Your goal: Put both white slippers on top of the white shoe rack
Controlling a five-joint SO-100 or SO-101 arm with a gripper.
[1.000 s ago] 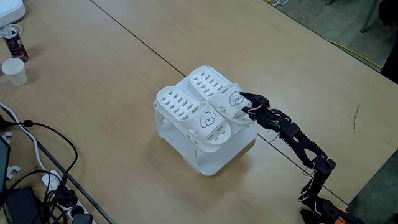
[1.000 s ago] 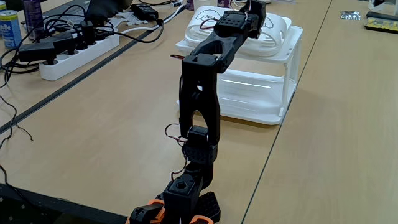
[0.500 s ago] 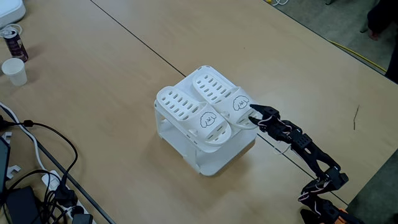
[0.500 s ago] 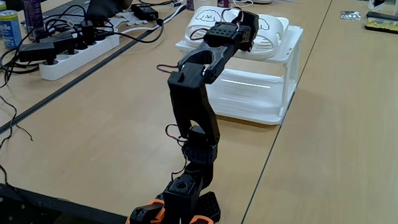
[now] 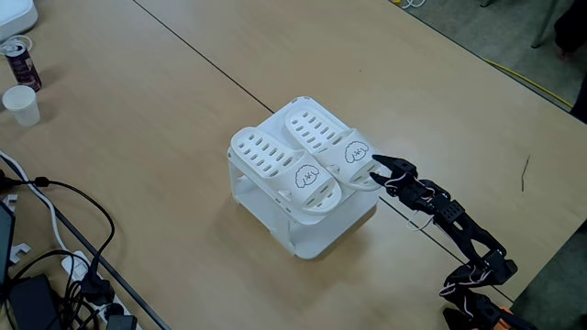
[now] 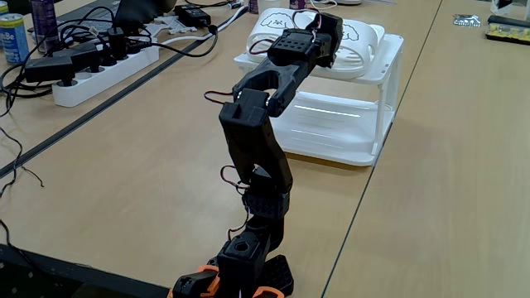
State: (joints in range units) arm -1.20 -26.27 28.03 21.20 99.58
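Both white slippers sit side by side on the flat top of the white shoe rack (image 5: 318,242), toes pointing to the lower right in a fixed view. One slipper (image 5: 278,165) lies nearer the camera, the other slipper (image 5: 323,139) behind it. My gripper (image 5: 375,167) is just off the toe of the far slipper, open, with nothing between its fingers. In another fixed view, the arm rises from the bottom edge and the gripper (image 6: 329,26) hovers in front of the slippers (image 6: 365,38) on the rack (image 6: 366,124).
A soda can (image 5: 18,59) and a white paper cup (image 5: 20,104) stand at the far left. Cables and a power strip (image 6: 101,65) lie along the left side, with a blue can (image 6: 12,37) behind. The table's edge runs close to the arm's base.
The gripper was at the far slipper's toe a second ago. It has since drawn back toward the lower right and its jaws are apart. The slippers stay on the rack.
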